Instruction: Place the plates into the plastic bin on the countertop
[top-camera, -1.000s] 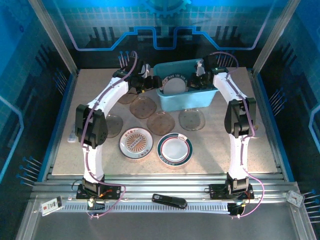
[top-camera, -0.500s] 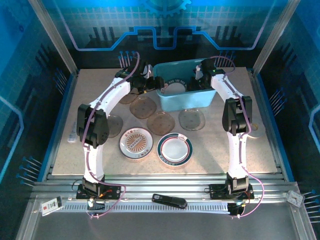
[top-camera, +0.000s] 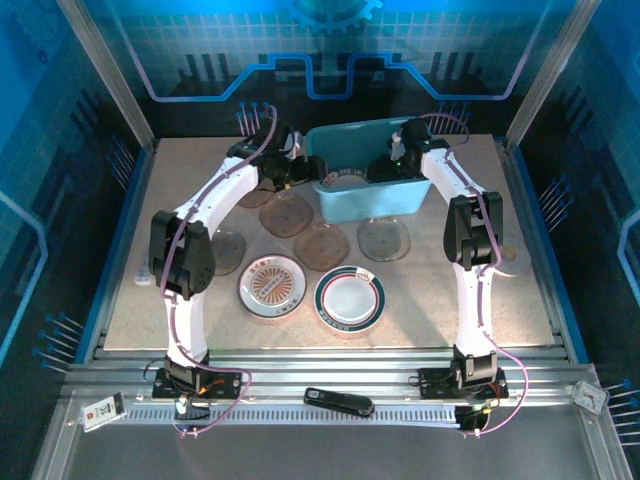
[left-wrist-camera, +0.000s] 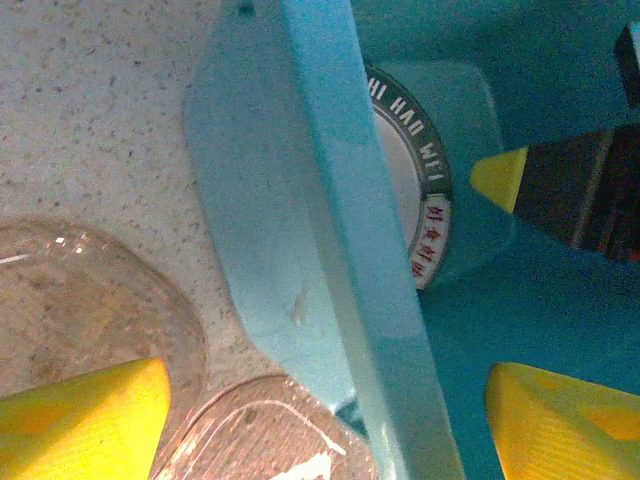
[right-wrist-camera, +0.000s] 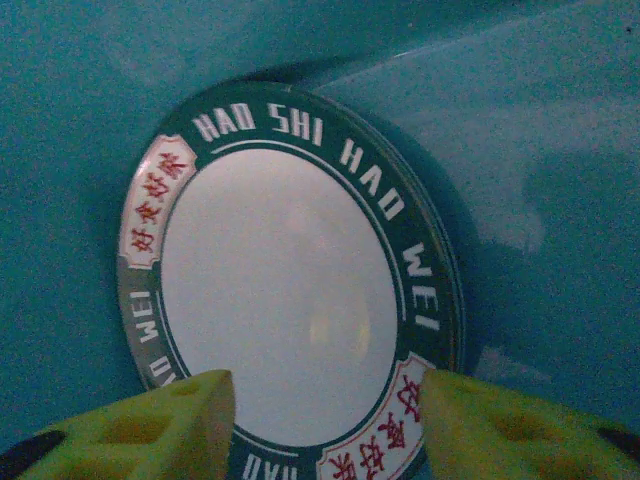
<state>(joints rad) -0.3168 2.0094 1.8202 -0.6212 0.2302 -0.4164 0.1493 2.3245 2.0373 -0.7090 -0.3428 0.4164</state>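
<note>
The teal plastic bin (top-camera: 400, 200) stands at the back of the beige countertop (top-camera: 440, 290). A round white plate with a dark green lettered rim (right-wrist-camera: 280, 290) (top-camera: 345, 181) lies inside the bin. Just above it my right gripper (right-wrist-camera: 325, 430) (top-camera: 385, 170) hangs open, its yellow fingers apart and off the plate. My left gripper (left-wrist-camera: 330, 420) (top-camera: 292, 172) is open and straddles the bin's left wall (left-wrist-camera: 330, 200), one finger inside and one outside. Several smoky-brown plates (top-camera: 287, 213) (left-wrist-camera: 90, 300) lie in front of the bin. Nearer sit a red-patterned plate (top-camera: 272, 285) and a green-rimmed one (top-camera: 350, 297).
A black handset (top-camera: 338, 402) lies on the metal rail by the arm bases. A small white object (top-camera: 145, 272) sits at the countertop's left edge. Blue enclosure walls close in the back and both sides.
My right gripper has opened and let go of the green-rimmed plate, which went from standing tilted to lying in the bin. The left gripper has stayed at the bin wall.
</note>
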